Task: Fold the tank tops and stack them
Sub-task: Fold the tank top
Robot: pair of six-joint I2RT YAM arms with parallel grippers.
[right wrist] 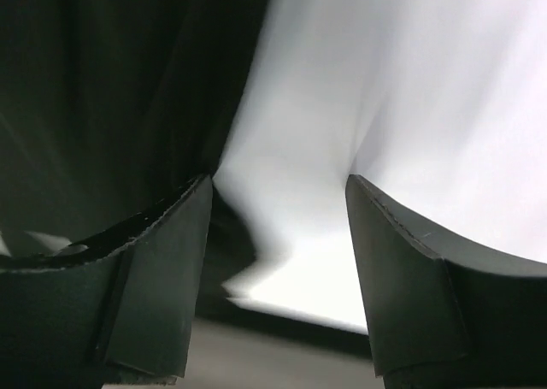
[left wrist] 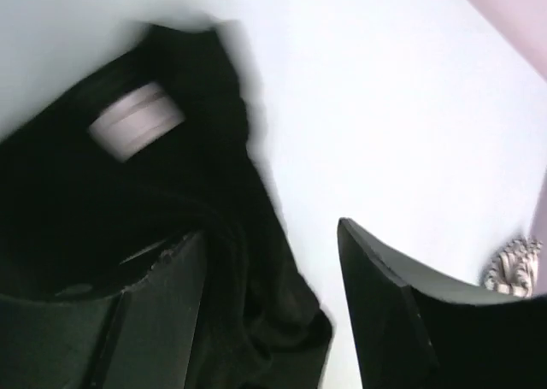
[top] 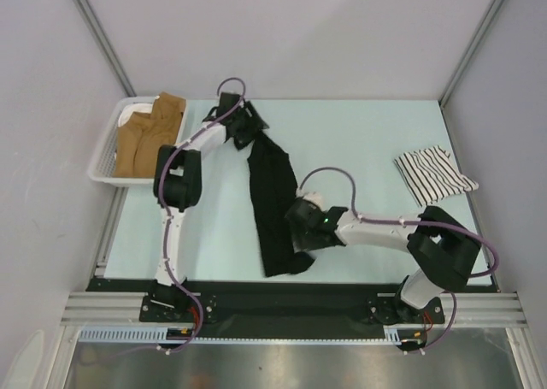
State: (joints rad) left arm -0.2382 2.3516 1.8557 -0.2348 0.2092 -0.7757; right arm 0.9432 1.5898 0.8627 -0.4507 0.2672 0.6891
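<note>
Quick colour rundown: the table [top: 367,132] is a pale minty blue-green and the walls [top: 291,30] are a flat light grey with a bit of lilac in it. The black tank top [top: 272,192] is plain solid black, no print whatsoever. The striped tank top [top: 434,173] is white with thin black stripes. The basket [top: 104,160] is white, and the cloth [top: 149,137] in it is a plain tan-brown. The left arm [top: 173,235] and right arm [top: 376,229] are both white with chunky black joints, and the cables [top: 329,173] looping off them are purple. The base plate [top: 282,299] is black and the rail [top: 94,308] is silvery metal.
</note>
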